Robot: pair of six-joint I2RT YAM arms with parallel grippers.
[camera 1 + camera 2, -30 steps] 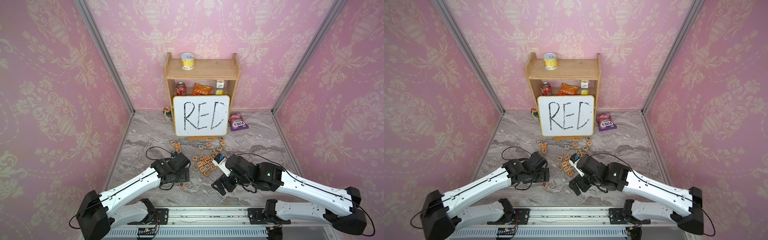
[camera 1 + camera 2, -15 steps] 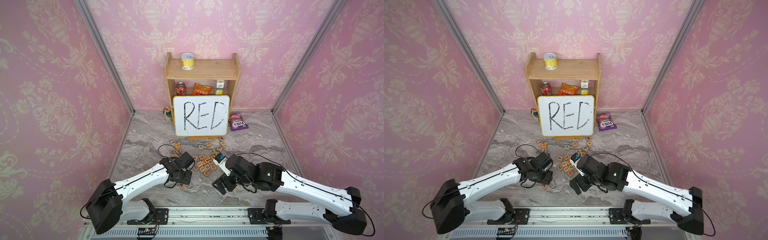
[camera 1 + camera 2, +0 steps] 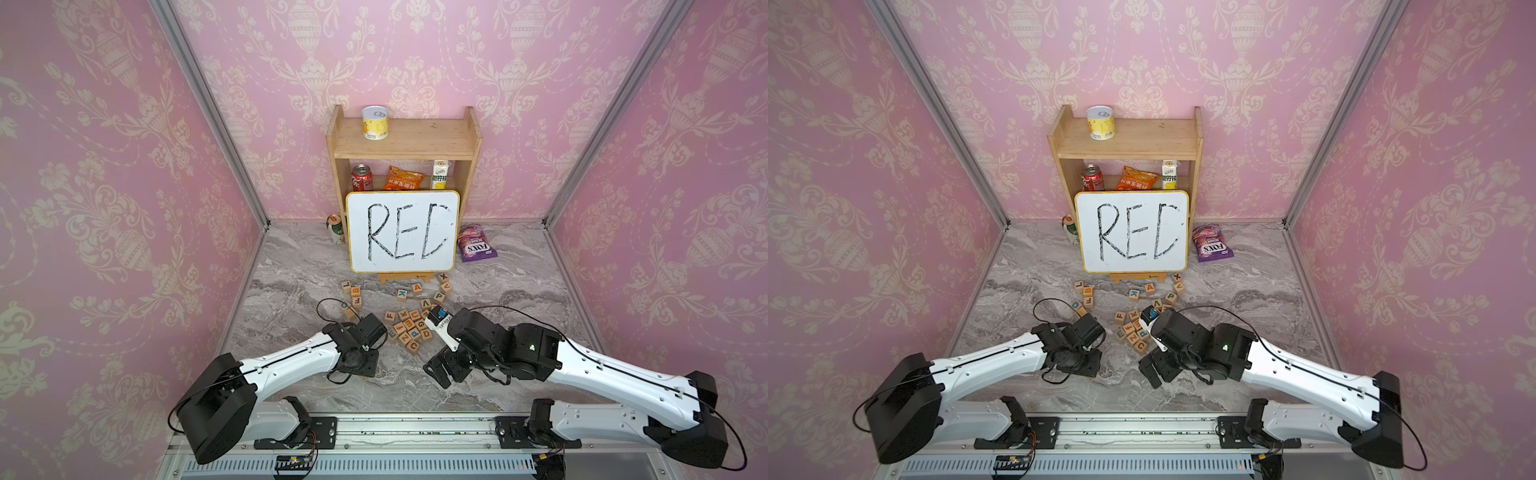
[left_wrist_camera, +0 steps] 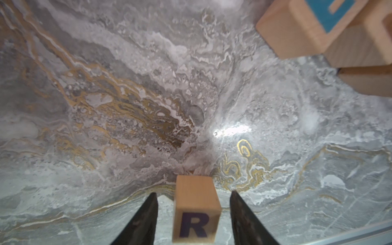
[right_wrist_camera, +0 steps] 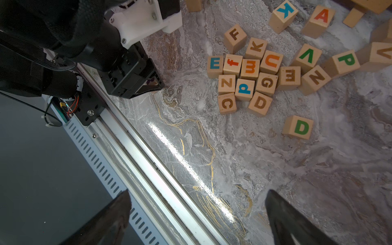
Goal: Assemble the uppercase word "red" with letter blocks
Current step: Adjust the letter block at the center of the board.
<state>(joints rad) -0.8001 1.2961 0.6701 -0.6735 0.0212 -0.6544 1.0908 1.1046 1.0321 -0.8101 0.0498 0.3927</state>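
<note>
Left gripper (image 4: 193, 193) at about eight o'clock of the block pile (image 3: 409, 328), jaws spread either side of the purple R block (image 4: 196, 212), narrow gaps both sides, right gripper (image 5: 197, 192) spread wide at five o'clock, green D block (image 5: 298, 127) alone near the pile.

A whiteboard (image 3: 1131, 232) with RED handwritten on it leans against a wooden shelf (image 3: 1125, 141) at the back of the marble worktop (image 3: 1025, 270). Wooden letter blocks (image 3: 1133, 328) lie scattered just in front of the whiteboard. Farther from it, the left claw (image 3: 1089, 363) points down at the worktop. The right claw (image 3: 1156, 372) is near it, apart. A purple FOX'S bag (image 3: 1212, 248) lies beside the whiteboard.
</note>
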